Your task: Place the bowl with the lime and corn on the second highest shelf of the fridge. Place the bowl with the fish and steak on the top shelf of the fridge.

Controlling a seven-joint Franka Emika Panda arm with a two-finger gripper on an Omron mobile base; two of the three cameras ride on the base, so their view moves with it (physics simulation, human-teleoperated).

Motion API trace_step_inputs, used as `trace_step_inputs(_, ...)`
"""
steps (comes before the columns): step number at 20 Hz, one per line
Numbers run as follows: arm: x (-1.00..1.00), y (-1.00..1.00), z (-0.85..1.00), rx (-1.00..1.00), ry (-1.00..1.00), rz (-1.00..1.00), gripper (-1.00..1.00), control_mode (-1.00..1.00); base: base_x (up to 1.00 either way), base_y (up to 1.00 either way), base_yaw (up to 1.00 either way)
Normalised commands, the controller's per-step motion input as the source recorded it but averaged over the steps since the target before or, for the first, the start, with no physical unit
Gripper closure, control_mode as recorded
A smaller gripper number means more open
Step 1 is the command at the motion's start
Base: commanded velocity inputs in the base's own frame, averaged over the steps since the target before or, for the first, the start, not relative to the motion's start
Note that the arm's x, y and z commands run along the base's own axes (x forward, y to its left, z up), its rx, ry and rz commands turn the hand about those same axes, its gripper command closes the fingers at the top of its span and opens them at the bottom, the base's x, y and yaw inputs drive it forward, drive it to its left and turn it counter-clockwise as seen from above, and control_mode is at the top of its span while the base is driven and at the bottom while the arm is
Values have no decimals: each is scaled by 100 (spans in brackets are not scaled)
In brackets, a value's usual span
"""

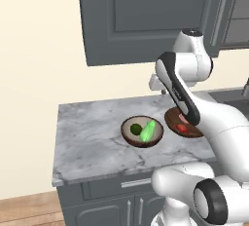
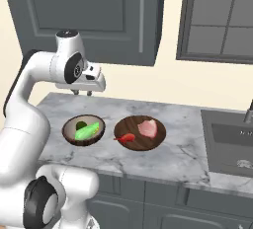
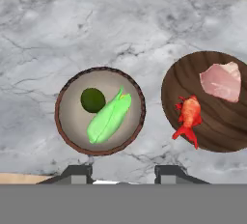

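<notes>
Two bowls are seen side by side on the grey marbled stone countertop (image 3: 58, 35), close together but not touching. In the hand view, the round brown-rimmed bowl with a pale inside (image 3: 100, 111) sits at centre, with the small dark green round lime (image 3: 92, 100) at ten o'clock inside it and the long bright light-green corn cob (image 3: 109, 118) laid diagonally beside it, touching or nearly so. At three o'clock from it, the dark wooden bowl (image 3: 212, 131) is seen carrying a red fish (image 3: 188, 117) and a pink slab of steak (image 3: 221, 81). The two-finger gripper (image 3: 122, 172) is held above the counter, apart from both bowls, its dark fingertips (image 3: 75, 173) parted moderately with nothing between them. From the right base view, the gripper (image 2: 82, 93) is caught hanging at twelve o'clock of the pale bowl (image 2: 83, 130).
</notes>
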Motion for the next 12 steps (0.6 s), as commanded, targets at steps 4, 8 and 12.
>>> trace_step_inputs(4,-7,-8,-3,2,0,-1,-100,-100,0,0,0)
trace_step_inputs(8,-67,-100,-39,12,5,-32,-100,-100,0,0,0)
trace_step_inputs(12,-27,-100,-51,9,21,-47,-100,-100,0,0,0)
